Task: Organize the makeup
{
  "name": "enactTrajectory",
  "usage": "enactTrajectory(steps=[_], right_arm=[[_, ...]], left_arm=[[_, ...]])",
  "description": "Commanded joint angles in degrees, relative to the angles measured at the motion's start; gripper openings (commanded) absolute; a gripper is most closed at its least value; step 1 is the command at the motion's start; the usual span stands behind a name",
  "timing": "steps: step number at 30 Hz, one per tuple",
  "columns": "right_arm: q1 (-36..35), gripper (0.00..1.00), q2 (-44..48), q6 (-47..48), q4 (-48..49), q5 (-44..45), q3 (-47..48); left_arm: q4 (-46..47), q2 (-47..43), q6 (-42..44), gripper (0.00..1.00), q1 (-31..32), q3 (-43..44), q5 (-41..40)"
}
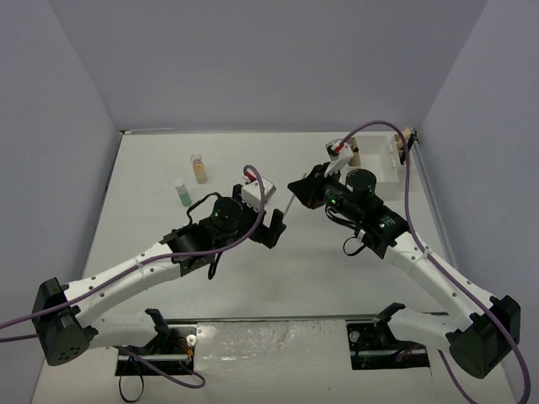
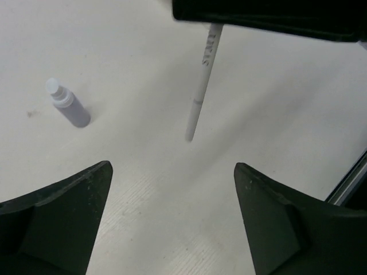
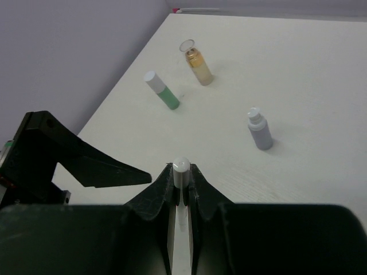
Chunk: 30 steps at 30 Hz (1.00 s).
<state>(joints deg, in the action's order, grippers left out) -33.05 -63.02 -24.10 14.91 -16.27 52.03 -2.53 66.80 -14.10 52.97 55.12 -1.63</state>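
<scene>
right end effector (image 3: 181, 173) clamped on white pencil (image 2: 202, 86) | left end effector (image 2: 172, 217) apart, pencil ahead

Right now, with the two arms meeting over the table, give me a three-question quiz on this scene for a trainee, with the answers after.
1. True or false: the left gripper is open and holds nothing.
2. What is the right gripper shut on? A a red tube; B the thin white pencil; C a black brush.
3. Fill in: the right wrist view shows ___ small bottles on the table.
Key: 1 true. 2 B. 3 three: the green bottle, the amber bottle and the grey-purple bottle.
</scene>
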Motion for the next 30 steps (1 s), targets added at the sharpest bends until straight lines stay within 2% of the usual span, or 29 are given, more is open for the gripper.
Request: enactTrajectory(steps=[1, 4, 6, 11, 14, 23, 30], right_arm=[[1.4, 0.00, -2.0, 10.1, 1.4, 15.0, 5.5], [4.7, 0.00, -4.2, 15.0, 2.5, 23.5, 6.8], [8.6, 0.00, -6.1, 17.9, 6.0, 28.0, 6.9], [14.3, 0.00, -11.7, 21.1, 13.9, 32.2, 8.7], [16.2, 0.00, -18.5, 24.0, 17.6, 33.4, 12.0], [21.0, 0.00, -30.8, 27.7, 21.2, 33.4, 19.5], [22.4, 0.00, -34.9, 27.2, 23.7, 32.0, 18.9]], left_arm=[[-5.0, -0.7, -3.8, 0.89, -4.5, 7.1, -4.9], [-10.7, -2.4, -6.7, 0.91, -9.9, 8.0, -4.3], [-13.7, -4.2, -7.9, 0.92, -16.2, 8.0, -3.4], [-21.6, -7.3, -7.3, 0.96, -28.2, 7.8, -2.5], [-26.3, -8.6, -6.2, 0.97, -34.0, 7.3, -0.9], [-26.3, -12.4, -2.7, 0.97, -37.4, 1.7, -3.5], [-25.9, -14.0, -3.0, 0.97, -37.5, 0.8, -3.2]])
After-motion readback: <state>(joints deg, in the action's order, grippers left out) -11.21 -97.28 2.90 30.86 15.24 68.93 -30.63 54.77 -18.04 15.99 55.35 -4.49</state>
